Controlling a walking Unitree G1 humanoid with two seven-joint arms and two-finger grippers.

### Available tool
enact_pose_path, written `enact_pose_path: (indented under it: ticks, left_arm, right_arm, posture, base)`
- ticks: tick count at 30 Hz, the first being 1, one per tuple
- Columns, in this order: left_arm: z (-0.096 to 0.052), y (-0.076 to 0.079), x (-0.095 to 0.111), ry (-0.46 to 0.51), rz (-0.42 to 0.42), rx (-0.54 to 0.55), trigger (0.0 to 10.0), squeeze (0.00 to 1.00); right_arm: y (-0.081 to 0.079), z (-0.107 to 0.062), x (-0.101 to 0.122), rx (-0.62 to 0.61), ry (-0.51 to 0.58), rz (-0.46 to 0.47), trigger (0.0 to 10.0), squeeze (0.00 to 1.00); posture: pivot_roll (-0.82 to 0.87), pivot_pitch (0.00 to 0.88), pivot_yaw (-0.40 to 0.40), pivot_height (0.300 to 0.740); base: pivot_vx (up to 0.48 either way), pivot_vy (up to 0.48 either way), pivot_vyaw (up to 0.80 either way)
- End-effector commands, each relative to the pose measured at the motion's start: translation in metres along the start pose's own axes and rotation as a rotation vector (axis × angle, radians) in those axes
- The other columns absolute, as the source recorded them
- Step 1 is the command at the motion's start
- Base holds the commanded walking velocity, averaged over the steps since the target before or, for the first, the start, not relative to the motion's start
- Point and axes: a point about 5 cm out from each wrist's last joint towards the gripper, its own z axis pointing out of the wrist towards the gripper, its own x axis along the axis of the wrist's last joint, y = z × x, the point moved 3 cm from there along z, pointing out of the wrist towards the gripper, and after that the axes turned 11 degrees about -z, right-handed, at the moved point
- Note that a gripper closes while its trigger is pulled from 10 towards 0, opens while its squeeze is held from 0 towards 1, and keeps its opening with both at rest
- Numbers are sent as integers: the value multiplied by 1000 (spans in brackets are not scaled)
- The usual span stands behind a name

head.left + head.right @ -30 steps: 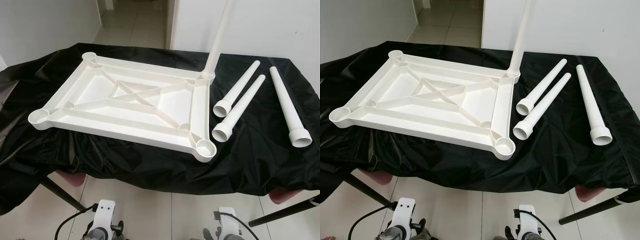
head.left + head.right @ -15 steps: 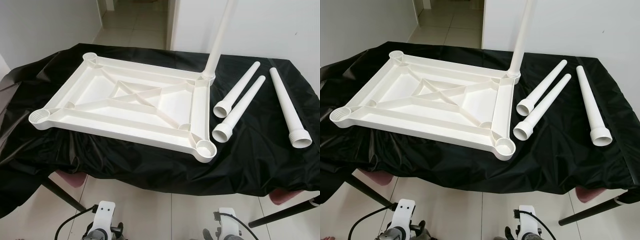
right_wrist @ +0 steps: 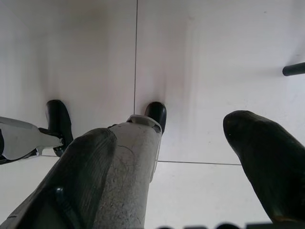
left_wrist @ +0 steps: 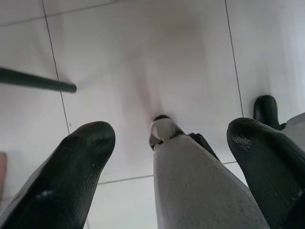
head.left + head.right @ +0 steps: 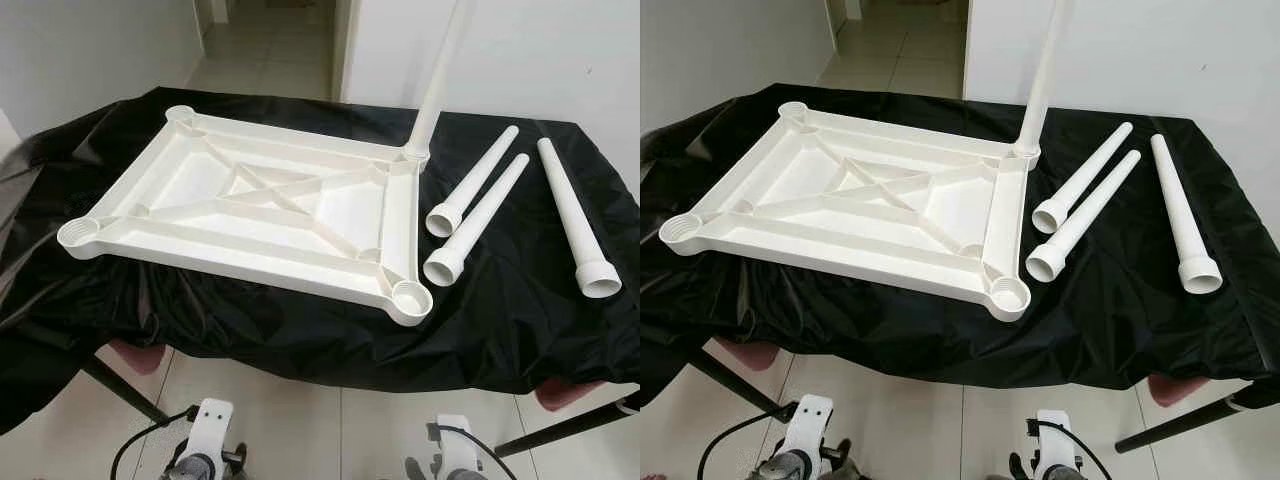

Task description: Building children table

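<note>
- Three loose white legs lie on the black cloth (image 5: 300,340) to the right of the white tabletop (image 5: 250,215), which rests upside down with its ribbed underside facing up.
- Nearest the tabletop are two legs side by side, first leg (image 5: 472,180) and second leg (image 5: 477,218), their wide threaded ends toward the robot.
- Farther from the tabletop lies the third leg (image 5: 575,216), apart from the pair, wide end also toward the robot.
- One fitted leg (image 5: 437,75) stands upright in the tabletop's far right corner socket.
- Remaining sockets of the tabletop, at the near right corner (image 5: 411,296), near left corner (image 5: 78,233) and far left corner (image 5: 180,114), hold nothing.
- Left gripper (image 4: 167,143) hangs low, below the tabletop's cloth-covered support, fingers spread apart over the tiled floor (image 4: 143,57), gripping nothing.
- Right gripper (image 3: 176,152) hangs likewise, fingers spread, empty.
</note>
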Motion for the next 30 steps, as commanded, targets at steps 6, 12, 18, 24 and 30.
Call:
enact_pose_path:
  ticks: [6, 12, 18, 24, 30]
  left_arm:
    - [-1, 8, -2, -28, 139, -115, 10000, 0]
    - [0, 9, 0, -29, 185, -130, 10000, 0]
    - [0, 9, 0, -32, 191, -130, 10000, 0]
    - [0, 9, 1, -37, 197, -131, 10000, 0]
    - [0, 5, 0, -46, 166, -99, 10000, 0]
  right_arm:
    - [-4, 0, 2, 40, 6, -47, 10000, 0]
    - [-6, 1, 4, 57, 12, -73, 10000, 0]
    - [-6, 1, 5, 61, 12, -84, 10000, 0]
    - [-6, 1, 6, 64, 9, -97, 10000, 0]
    - [-6, 2, 7, 59, 10, -98, 10000, 0]
  posture:
    - [31, 0, 3, 740]
    - [31, 0, 2, 740]
    - [28, 0, -1, 740]
    - [23, 0, 2, 740]
    - [21, 0, 5, 740]
  base:
    - [0, 0, 0]
    - [0, 0, 0]
    - [0, 0, 0]
    - [0, 0, 0]
    - [0, 0, 0]
